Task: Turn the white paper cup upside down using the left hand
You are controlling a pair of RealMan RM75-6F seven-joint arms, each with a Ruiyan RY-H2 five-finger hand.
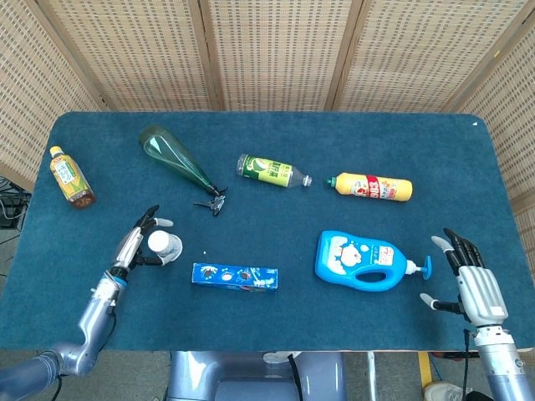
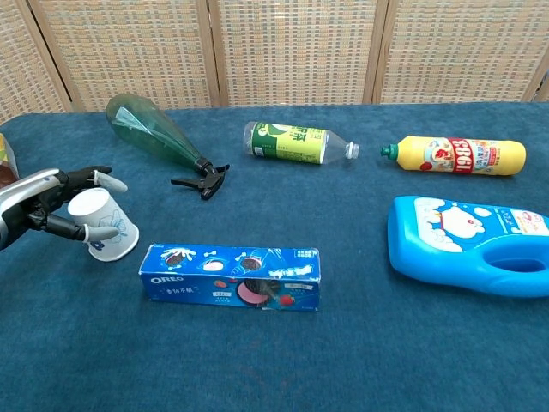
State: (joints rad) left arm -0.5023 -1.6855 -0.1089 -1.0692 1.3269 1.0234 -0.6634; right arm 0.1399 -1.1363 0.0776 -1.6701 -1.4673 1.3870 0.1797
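Note:
The white paper cup [image 2: 105, 227] stands upside down on the blue table at the left, its base up and its rim on the cloth. In the head view the cup [image 1: 164, 246] sits just left of the Oreo box. My left hand [image 2: 47, 209] is open around it from the left, with the thumb along its near side and the other fingers behind and above it. Seen from the head camera, the left hand [image 1: 139, 244] is open beside the cup. At the table's near right corner my right hand [image 1: 472, 280] is open, fingers spread, holding nothing.
A blue Oreo box [image 2: 230, 275] lies just right of the cup. A green spray bottle [image 2: 159, 134] lies behind it, with a tea bottle [image 1: 71, 176] at the far left. Further right lie a green bottle [image 2: 296, 142], a yellow bottle [image 2: 455, 155] and a blue detergent jug [image 2: 470, 245].

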